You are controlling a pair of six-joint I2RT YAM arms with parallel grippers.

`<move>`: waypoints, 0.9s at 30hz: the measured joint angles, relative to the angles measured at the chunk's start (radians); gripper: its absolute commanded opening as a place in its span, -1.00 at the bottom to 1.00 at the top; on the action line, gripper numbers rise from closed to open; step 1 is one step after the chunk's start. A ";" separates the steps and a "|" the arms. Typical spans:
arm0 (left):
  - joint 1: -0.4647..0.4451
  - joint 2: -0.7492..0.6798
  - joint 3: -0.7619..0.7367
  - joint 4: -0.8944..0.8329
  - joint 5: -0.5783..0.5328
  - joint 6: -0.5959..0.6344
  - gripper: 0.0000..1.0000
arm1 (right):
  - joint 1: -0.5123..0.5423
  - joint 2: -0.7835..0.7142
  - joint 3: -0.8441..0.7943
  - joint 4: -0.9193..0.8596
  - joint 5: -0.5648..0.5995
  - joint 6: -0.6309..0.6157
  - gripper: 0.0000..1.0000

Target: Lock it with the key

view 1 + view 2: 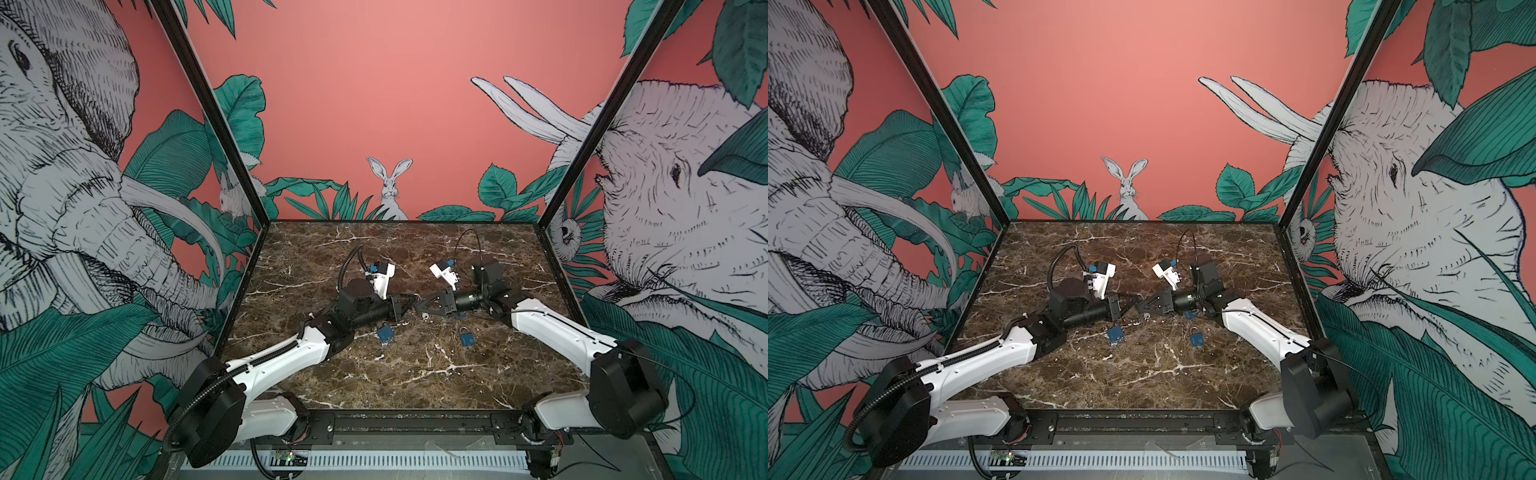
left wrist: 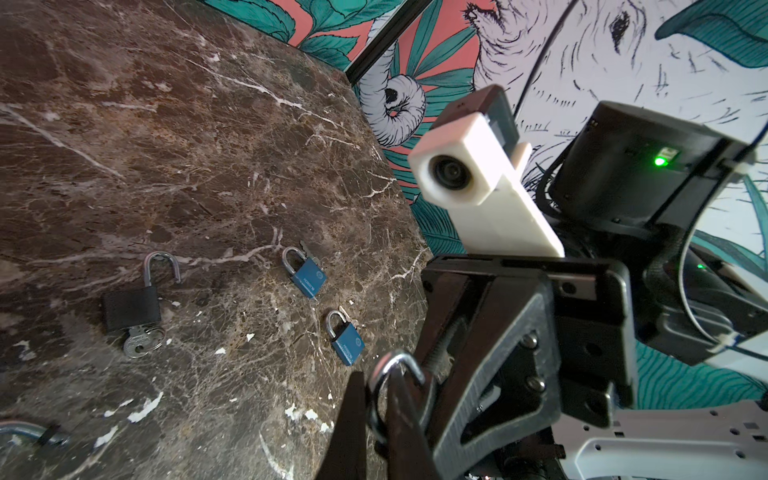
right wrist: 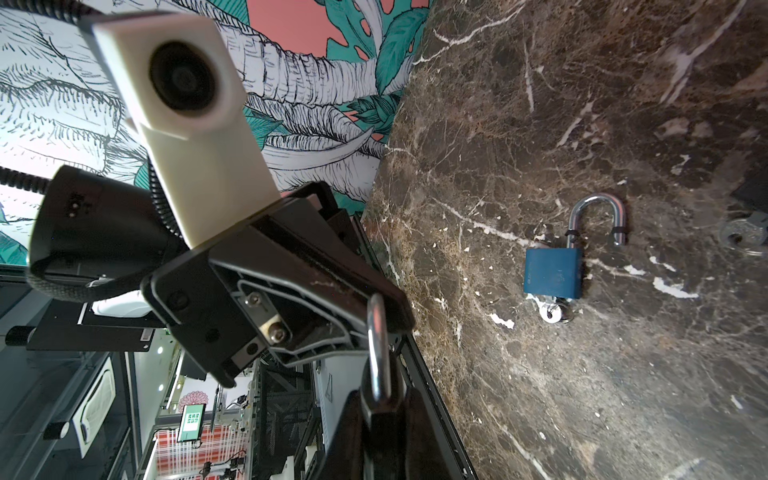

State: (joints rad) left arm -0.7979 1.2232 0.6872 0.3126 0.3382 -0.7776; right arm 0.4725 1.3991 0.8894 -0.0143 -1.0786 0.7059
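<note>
2 grippers meet mid-table. Left gripper [image 2: 378, 415] and right gripper [image 3: 380, 428] are both clamped on one padlock [image 3: 377, 345], raised off the marble table [image 1: 415, 374], presumably so one arm steadies it while the other works it. Only the shackle is seen. Body and key are hidden betw. fingers, so which arm holds which part cannot be told. A spare blue padlock [image 3: 552, 272] lies open nearby.

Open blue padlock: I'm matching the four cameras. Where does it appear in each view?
In a top view: open blue padlock, left of centre on the table.
In a top view: same place.
Left wrist: only its banded shackle, cut by the frame.
Right wrist: whole, key in its base.
Shared landmark: the white-veined marble table.
</note>
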 measured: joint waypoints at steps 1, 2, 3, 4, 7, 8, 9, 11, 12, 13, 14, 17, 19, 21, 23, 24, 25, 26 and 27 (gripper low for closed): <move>-0.005 -0.003 0.011 -0.021 -0.012 0.012 -1.00 | 0.000 0.001 0.000 0.002 -0.005 0.000 -1.00; -0.006 -0.007 0.023 -0.043 -0.020 0.025 -1.00 | -0.001 0.001 0.000 0.005 -0.009 0.000 -1.00; -0.008 -0.010 0.040 -0.071 -0.026 0.041 -1.00 | -0.002 -0.004 0.000 0.011 -0.014 -0.002 -1.00; -0.008 -0.012 0.058 -0.095 -0.026 0.056 -1.00 | -0.002 -0.012 0.000 0.016 -0.014 -0.004 -1.00; -0.008 -0.014 0.108 -0.137 -0.016 0.085 -1.00 | -0.005 -0.058 -0.004 0.018 0.002 -0.018 -1.00; -0.007 -0.014 0.120 -0.143 -0.008 0.091 -1.00 | -0.005 -0.077 -0.007 0.017 0.012 -0.024 -1.00; -0.005 -0.015 0.132 -0.147 0.007 0.097 -1.00 | -0.005 -0.098 -0.011 0.017 0.023 -0.031 -1.00; 0.003 -0.015 0.150 -0.152 0.042 0.103 -1.00 | -0.005 -0.134 -0.019 0.018 0.041 -0.039 -1.00; 0.006 -0.015 0.159 -0.155 0.060 0.106 -1.00 | -0.005 -0.148 -0.021 0.016 0.049 -0.042 -1.00; 0.011 -0.015 0.166 -0.158 0.077 0.109 -1.00 | -0.005 -0.159 -0.023 0.017 0.055 -0.045 -1.00; 0.014 -0.015 0.173 -0.160 0.091 0.111 -1.00 | -0.005 -0.169 -0.025 0.018 0.058 -0.047 -1.00; 0.018 -0.015 0.189 -0.173 0.117 0.117 -1.00 | -0.005 -0.192 -0.030 0.016 0.065 -0.053 -1.00; 0.021 -0.015 0.199 -0.185 0.129 0.119 -1.00 | -0.003 -0.200 -0.031 0.016 0.069 -0.056 -1.00; 0.022 -0.016 0.206 -0.197 0.134 0.120 -0.99 | -0.001 -0.202 -0.031 0.016 0.069 -0.056 -1.00; 0.024 -0.021 0.208 -0.206 0.136 0.120 -0.83 | 0.002 -0.202 -0.031 0.018 0.069 -0.056 -1.00; 0.025 -0.024 0.208 -0.211 0.135 0.120 -0.70 | 0.005 -0.202 -0.031 0.018 0.069 -0.057 -1.00; 0.026 -0.030 0.208 -0.219 0.135 0.123 -0.61 | 0.008 -0.202 -0.031 0.019 0.069 -0.059 -1.00; 0.027 -0.035 0.208 -0.227 0.139 0.126 -0.55 | 0.011 -0.202 -0.030 0.021 0.075 -0.058 -1.00; 0.027 -0.041 0.208 -0.236 0.142 0.128 -0.48 | 0.012 -0.201 -0.030 0.021 0.077 -0.059 -1.00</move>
State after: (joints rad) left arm -0.7712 1.1824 0.8951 0.0765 0.4801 -0.6498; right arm 0.4847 1.1976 0.8593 0.0071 -1.0012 0.6472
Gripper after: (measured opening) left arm 0.213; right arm 0.114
